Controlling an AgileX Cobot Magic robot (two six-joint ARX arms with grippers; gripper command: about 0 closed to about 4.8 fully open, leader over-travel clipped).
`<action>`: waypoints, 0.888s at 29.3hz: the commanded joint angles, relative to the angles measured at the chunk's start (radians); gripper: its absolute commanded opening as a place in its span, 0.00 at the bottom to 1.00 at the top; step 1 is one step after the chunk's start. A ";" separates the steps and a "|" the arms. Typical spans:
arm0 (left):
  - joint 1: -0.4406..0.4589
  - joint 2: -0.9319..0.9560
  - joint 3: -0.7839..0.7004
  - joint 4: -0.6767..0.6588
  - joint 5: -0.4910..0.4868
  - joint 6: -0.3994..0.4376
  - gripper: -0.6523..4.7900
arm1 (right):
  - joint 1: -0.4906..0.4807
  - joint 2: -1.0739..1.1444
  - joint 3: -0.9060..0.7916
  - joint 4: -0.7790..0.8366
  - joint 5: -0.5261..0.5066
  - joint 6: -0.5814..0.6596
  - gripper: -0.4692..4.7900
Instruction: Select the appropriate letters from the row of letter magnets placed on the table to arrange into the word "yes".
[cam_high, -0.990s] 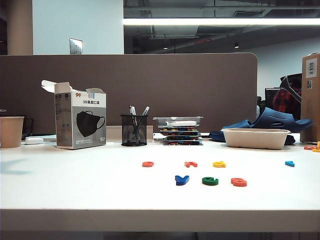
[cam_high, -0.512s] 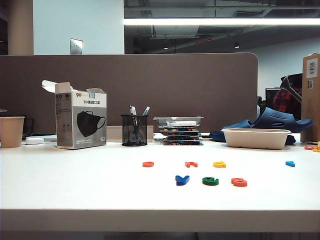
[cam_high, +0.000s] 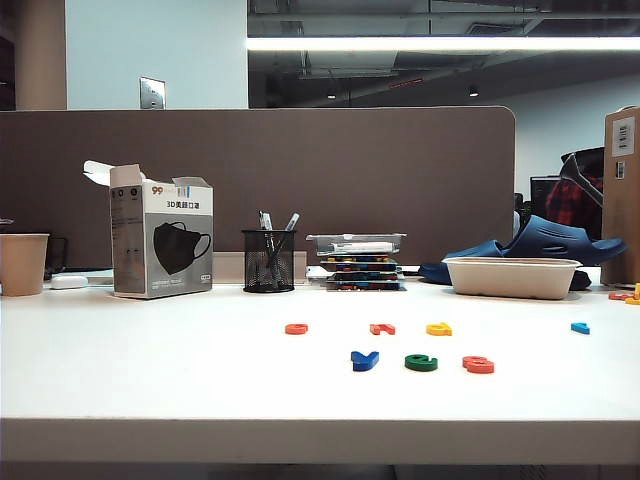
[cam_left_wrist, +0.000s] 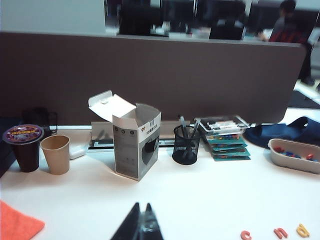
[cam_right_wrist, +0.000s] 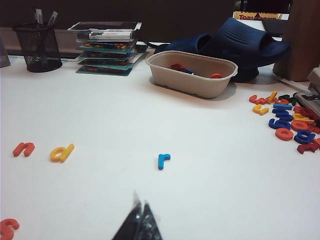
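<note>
From the exterior view you see neither arm. The dark blue Y (cam_high: 364, 359), green e (cam_high: 420, 362) and red-orange s (cam_high: 478, 364) lie side by side on the white counter (cam_high: 150, 370), in front of the remaining letters. In each wrist view only the fingertips show, cut off at the frame edge: left hand (cam_left_wrist: 142, 226) and right hand (cam_right_wrist: 139, 224) both pinched together, empty. The s (cam_right_wrist: 7, 228) is partly cropped there.
</note>
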 joint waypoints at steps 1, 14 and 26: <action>0.000 -0.096 -0.037 -0.032 0.006 -0.006 0.11 | 0.000 -0.010 -0.008 0.009 0.000 -0.002 0.09; 0.001 -0.192 -0.230 -0.027 -0.006 0.001 0.11 | -0.001 -0.008 -0.008 0.009 0.003 -0.003 0.09; 0.001 -0.192 -0.591 0.380 -0.041 -0.018 0.11 | -0.001 -0.008 -0.008 0.009 0.002 -0.003 0.09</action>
